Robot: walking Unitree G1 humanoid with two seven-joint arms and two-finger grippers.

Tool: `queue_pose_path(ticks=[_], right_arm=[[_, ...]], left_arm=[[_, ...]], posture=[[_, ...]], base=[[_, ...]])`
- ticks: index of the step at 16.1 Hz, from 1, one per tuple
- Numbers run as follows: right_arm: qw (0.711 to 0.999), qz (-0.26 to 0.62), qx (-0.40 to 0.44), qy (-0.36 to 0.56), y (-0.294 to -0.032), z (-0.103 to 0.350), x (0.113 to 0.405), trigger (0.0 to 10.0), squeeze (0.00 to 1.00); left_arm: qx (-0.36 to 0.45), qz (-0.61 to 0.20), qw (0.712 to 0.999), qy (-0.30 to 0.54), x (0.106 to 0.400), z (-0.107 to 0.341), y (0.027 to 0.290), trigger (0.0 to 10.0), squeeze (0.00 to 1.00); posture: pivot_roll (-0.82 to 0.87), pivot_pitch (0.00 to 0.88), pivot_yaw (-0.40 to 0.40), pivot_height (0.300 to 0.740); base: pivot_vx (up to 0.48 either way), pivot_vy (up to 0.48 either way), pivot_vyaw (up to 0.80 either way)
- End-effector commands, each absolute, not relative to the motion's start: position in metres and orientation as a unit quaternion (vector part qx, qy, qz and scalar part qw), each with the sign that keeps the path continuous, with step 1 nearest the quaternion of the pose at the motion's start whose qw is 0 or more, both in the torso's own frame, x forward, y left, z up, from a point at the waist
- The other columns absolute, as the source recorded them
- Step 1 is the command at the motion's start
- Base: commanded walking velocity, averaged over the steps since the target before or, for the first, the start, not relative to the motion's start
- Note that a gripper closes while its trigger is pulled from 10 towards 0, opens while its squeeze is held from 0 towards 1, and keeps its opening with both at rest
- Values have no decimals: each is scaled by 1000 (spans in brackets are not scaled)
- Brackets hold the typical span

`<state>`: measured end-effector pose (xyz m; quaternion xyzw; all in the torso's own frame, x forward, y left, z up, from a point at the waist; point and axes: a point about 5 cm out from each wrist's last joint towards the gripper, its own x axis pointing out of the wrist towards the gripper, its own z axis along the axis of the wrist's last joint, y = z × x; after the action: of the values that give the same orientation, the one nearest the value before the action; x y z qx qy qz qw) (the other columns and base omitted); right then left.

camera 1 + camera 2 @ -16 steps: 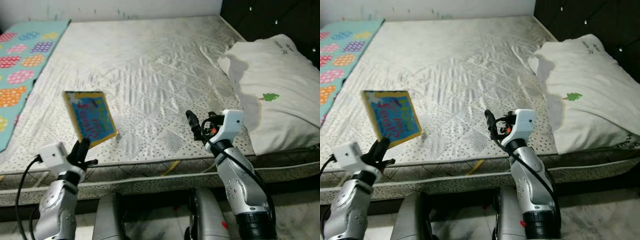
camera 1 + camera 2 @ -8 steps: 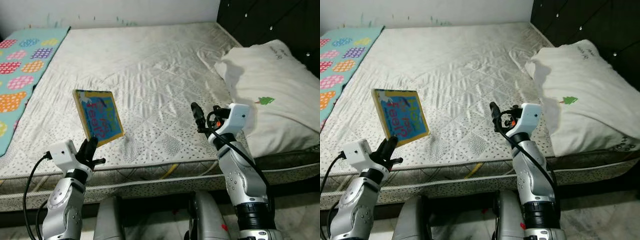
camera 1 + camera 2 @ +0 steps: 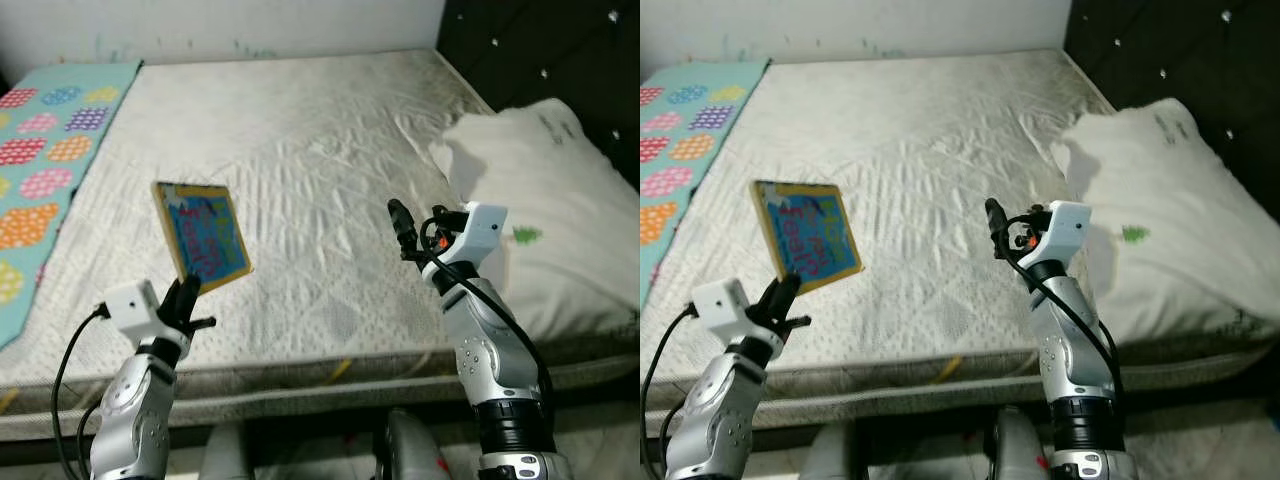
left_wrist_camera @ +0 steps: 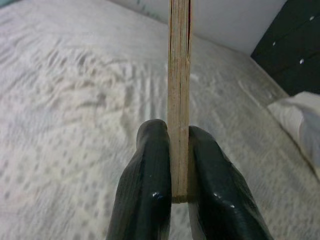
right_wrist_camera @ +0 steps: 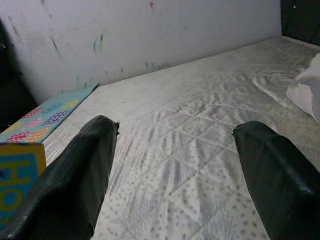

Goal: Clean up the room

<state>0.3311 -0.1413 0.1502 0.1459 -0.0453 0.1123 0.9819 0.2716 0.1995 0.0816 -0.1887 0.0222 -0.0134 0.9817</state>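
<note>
From where I stand, the left gripper (image 3: pixel 185 298) has its two black fingers (image 4: pixel 150 190) pressed tight on the lower edge of a thin board book (image 3: pixel 203 235), holding it up on end above the near part of the mattress (image 3: pixel 300 140). Seen edge-on from the wrist, the book (image 4: pixel 179 95) is a narrow stack of tan cardboard pages pinched between glossy, rounded pads. Its cover is blue with a yellow border and bright lettering, tilted slightly.

The right gripper (image 3: pixel 412 235) hovers over the mattress toward the pillow side, its fingers (image 5: pixel 80 175) spread wide apart and holding nothing.

The mattress is bare, off-white, quilted in diamond stitching with small dots, and somewhat rumpled. A soft white pillow (image 3: pixel 540 210) with a little green tree print lies against the dark tufted headboard (image 3: pixel 540 50). A teal mat (image 3: pixel 45 150) with coloured blobs lies along the far left side.
</note>
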Motion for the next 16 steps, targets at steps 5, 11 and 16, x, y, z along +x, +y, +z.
queue_pose_path(ticks=[5,11,16], right_arm=[[983,107,140,-54,-145,155,336,10000,0],[987,90,128,-46,-154,150,333,10000,0],[994,48,94,-24,-173,136,323,10000,0]], left_arm=[[-169,-23,985,4,278,93,198,0,0],[-160,-36,986,21,283,93,192,4784,0],[-90,-81,991,49,281,102,188,10000,0]], posture=[[-30,0,22,740],[-27,0,18,740],[-16,0,-10,740]], base=[[0,0,0],[0,0,0],[0,0,0]])
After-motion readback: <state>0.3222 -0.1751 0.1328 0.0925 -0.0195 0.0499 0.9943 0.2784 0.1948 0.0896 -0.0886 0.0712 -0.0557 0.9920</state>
